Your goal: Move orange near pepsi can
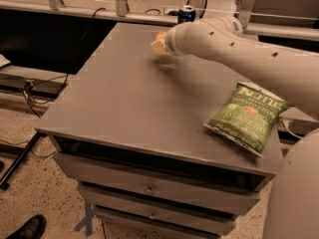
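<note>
**Camera view.** The arm (239,54) is reaching in from the right of the frame across the table (114,98). The gripper (157,45) is hanging above the far part of the tabletop, at upper centre. As far as can be judged, it is grasping the orange (161,36). Only a small orange-coloured patch is showing against the pale fingers (155,48), and no fruit is lying anywhere on the table. So the orange is sitting in the grip, off the surface, with a soft shadow lying on the grey top beneath it.

The can (186,14) is standing upright at the far edge of the table, up and to the right of the gripper, near it but apart. The thick wrist is crossing in front of its lower part. The bag (246,116) is lying flat at the right of the frame, well apart from both.

The main risk is the can's position. It is standing right at the far edge, and the bulky wrist is passing close in front of it. A sweep toward it, or setting the fruit down against it, could tip it or push it off the back.

The orange is round and the tabletop is showing no lip. If it is let go while hanging above the surface, it could roll away from the can or over an edge. With so little of the fruit showing, it could also be slipping in the grip.
</note>
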Tool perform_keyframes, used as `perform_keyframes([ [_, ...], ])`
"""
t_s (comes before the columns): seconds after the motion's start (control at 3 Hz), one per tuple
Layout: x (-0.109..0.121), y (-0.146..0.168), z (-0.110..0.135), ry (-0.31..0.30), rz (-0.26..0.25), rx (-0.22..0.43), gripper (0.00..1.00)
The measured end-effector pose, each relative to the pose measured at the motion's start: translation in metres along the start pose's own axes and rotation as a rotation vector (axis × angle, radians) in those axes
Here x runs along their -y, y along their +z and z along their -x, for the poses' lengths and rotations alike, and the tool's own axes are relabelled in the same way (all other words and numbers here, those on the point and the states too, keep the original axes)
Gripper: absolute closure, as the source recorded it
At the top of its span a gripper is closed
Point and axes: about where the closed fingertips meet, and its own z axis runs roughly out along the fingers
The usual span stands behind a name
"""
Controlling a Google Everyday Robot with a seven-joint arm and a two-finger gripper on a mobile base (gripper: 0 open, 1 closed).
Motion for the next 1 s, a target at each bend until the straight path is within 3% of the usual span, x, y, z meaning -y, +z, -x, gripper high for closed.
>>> perform_keyframes([
  [0.33, 0.043, -0.002, -0.018, 0.025, -0.086, -0.014, 1.0],
  [0.67, 0.074, 0.001, -0.034, 0.05, -0.131, -0.022, 1.0],
  [1.0, 0.095, 0.009, -0.041, 0.064, -0.142, -0.024, 1.0],
])
